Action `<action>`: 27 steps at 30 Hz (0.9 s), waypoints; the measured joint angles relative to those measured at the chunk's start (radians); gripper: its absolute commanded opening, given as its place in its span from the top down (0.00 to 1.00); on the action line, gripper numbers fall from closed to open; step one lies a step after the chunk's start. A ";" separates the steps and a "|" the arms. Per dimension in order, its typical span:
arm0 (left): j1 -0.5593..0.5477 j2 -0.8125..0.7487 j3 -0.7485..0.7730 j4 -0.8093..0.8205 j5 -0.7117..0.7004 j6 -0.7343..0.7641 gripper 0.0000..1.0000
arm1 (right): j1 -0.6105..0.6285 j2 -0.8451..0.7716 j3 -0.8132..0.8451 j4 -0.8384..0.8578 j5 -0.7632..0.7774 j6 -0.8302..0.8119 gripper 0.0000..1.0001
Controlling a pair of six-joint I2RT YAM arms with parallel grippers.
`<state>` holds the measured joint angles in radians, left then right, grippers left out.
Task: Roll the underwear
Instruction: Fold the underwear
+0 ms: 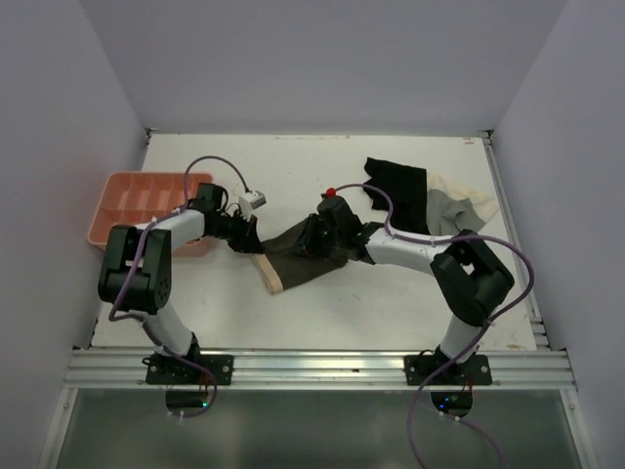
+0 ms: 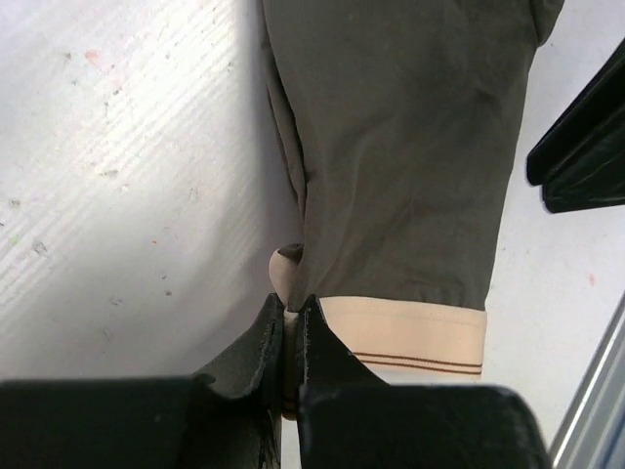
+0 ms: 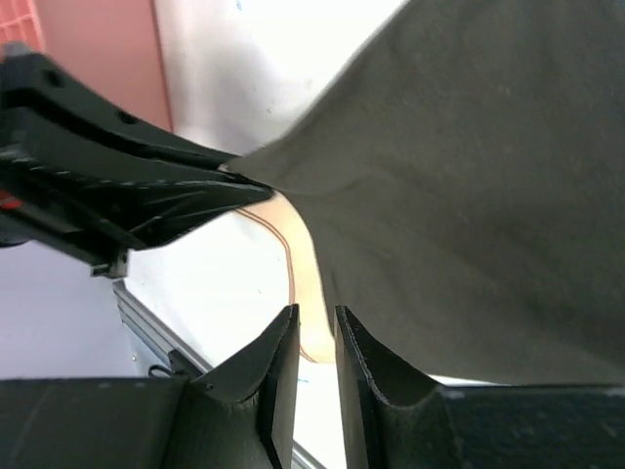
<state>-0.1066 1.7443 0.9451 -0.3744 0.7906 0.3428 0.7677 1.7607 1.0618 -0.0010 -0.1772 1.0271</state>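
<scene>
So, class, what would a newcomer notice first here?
The dark brown underwear stretched across the middle of the table, its pale waistband corner pinched by the left gripper, with the right gripper above its middle. Next, the orange tray at the left edge and a black garment at the back right.

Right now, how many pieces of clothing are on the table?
3. The underwear lies in the middle; a black garment sits far right; a grey-and-cream garment touches its right side. More could be hidden under that pile.
</scene>
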 measured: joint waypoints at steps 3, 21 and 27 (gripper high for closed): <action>-0.033 -0.058 -0.039 0.045 -0.043 -0.001 1.00 | 0.005 0.015 -0.045 0.026 -0.002 0.023 0.77; -0.284 -0.354 -0.264 0.182 -0.303 0.071 1.00 | 0.006 0.165 -0.103 0.227 -0.057 0.117 0.81; -0.347 -0.381 -0.293 0.211 -0.414 0.080 1.00 | 0.006 0.128 -0.103 0.159 -0.040 0.061 0.77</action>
<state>-0.4538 1.3636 0.6525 -0.1631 0.3767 0.4225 0.7738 1.8885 0.9592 0.1581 -0.2176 1.0882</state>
